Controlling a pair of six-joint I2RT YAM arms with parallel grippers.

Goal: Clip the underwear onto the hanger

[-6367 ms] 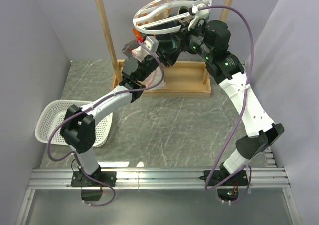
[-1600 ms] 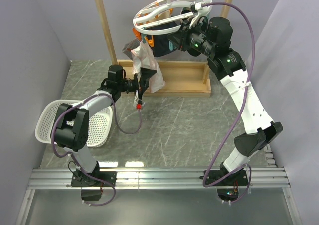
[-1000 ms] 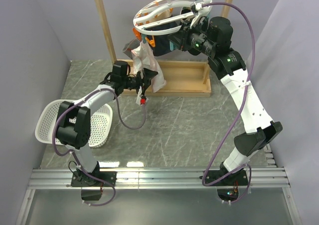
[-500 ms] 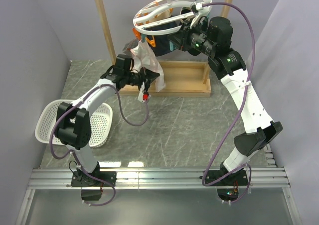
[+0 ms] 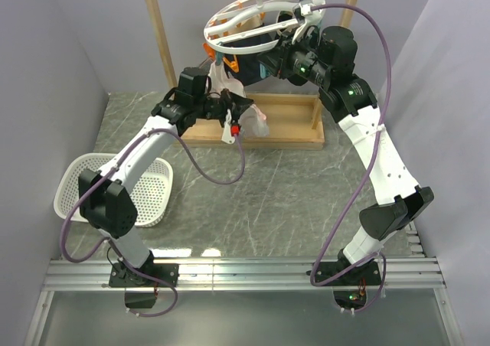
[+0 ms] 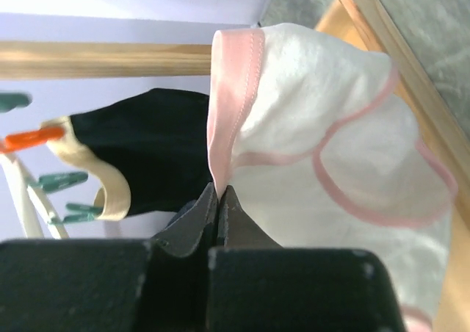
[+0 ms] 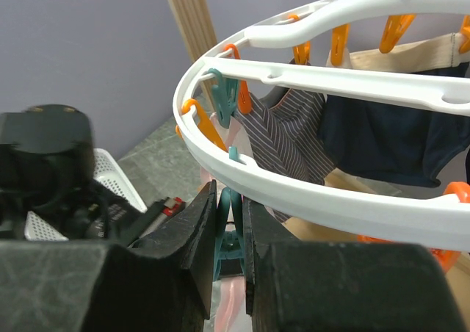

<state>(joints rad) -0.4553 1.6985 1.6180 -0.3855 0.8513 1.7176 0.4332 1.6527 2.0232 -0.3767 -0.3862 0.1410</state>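
**Left arm brings the underwear up under the hanger, where the right arm waits on a clip**

Over the last second and a half the left gripper (image 6: 218,192) has swung right and upward along the bench's far edge. Its fingers are pressed together on the pink waistband of the underwear (image 6: 330,126), which now hangs just under the near-left rim of the hanger (image 5: 230,40). The right gripper (image 7: 229,192) has not shifted and pinches a teal clip (image 7: 230,247) below the ring. This looks like the hand-in step: the waistband edge still has to go into that clip. I cannot tell whether another corner is already clipped. Dark briefs (image 7: 382,141) and a striped cloth (image 7: 286,137) already hang from the hanger. In the white laundry basket (image 5: 73,174) at the left edge, no cloth shows in the part the arm leaves visible.
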